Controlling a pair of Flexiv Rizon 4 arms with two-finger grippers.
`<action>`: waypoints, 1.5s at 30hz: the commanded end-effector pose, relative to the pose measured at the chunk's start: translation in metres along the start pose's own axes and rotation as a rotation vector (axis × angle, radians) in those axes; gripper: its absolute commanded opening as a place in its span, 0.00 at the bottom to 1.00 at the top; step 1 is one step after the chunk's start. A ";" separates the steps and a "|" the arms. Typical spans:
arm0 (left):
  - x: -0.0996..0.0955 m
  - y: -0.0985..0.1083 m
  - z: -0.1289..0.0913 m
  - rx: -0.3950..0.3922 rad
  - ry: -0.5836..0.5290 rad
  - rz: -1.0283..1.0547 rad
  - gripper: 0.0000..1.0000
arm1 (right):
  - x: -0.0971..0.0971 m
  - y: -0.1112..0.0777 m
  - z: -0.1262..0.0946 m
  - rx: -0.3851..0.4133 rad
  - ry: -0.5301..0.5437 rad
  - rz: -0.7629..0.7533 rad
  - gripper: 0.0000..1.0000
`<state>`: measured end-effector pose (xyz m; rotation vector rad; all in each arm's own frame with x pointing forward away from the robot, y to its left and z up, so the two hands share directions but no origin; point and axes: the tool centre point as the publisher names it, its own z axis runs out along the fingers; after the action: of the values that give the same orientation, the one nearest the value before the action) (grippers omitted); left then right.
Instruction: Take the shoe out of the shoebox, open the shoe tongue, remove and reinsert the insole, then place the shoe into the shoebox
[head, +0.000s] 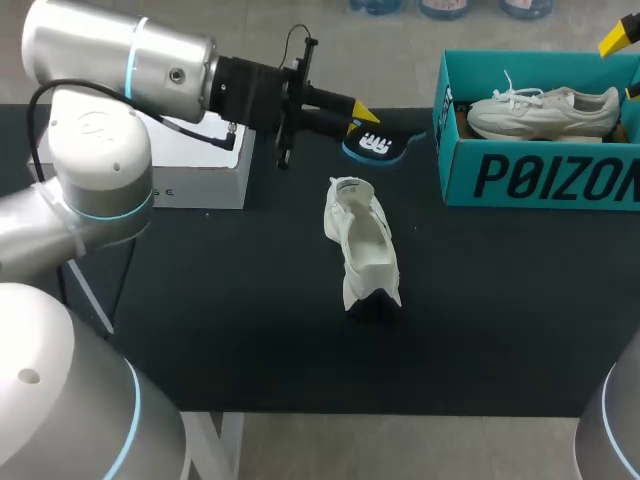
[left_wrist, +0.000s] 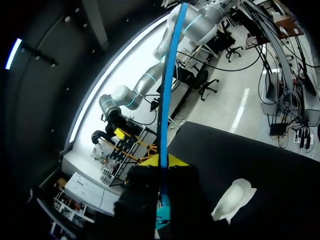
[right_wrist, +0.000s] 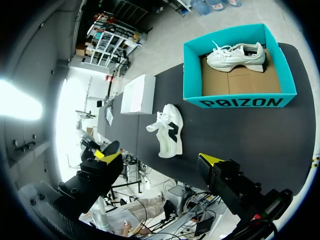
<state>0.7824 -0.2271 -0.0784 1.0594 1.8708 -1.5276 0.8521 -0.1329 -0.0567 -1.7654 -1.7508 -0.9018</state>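
Note:
A white shoe (head: 362, 245) lies on the black table (head: 200, 320) near the middle, heel toward me; it also shows in the left wrist view (left_wrist: 234, 199) and the right wrist view (right_wrist: 169, 131). My left gripper (head: 362, 116) hangs behind the shoe, shut on a blue insole (head: 375, 146). In the left wrist view the insole (left_wrist: 170, 95) runs edge-on out from between the fingers. The teal shoebox (head: 530, 180) stands at the right with a second white shoe (head: 545, 110) inside. My right gripper (right_wrist: 160, 159) is open and empty, high above the box's right end (head: 626, 62).
A white closed box (head: 195, 170) sits at the back left under my left arm, also seen in the right wrist view (right_wrist: 140, 94). The teal shoebox (right_wrist: 235, 102) has a brown cardboard floor beside its shoe (right_wrist: 237, 55).

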 end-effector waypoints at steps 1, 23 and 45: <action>0.031 0.010 0.004 0.003 0.024 0.000 0.00 | 0.000 0.001 0.000 0.003 -0.003 0.002 1.00; 0.108 0.037 0.021 -0.032 0.060 -0.055 0.00 | 0.000 0.001 0.000 0.003 -0.003 0.002 1.00; 0.155 0.107 0.046 -0.116 0.149 -0.014 0.00 | 0.000 0.001 0.000 0.003 -0.003 0.002 1.00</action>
<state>0.7685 -0.2125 -0.2657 1.1429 2.0404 -1.3545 0.8515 -0.1327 -0.0567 -1.7676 -1.7497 -0.9026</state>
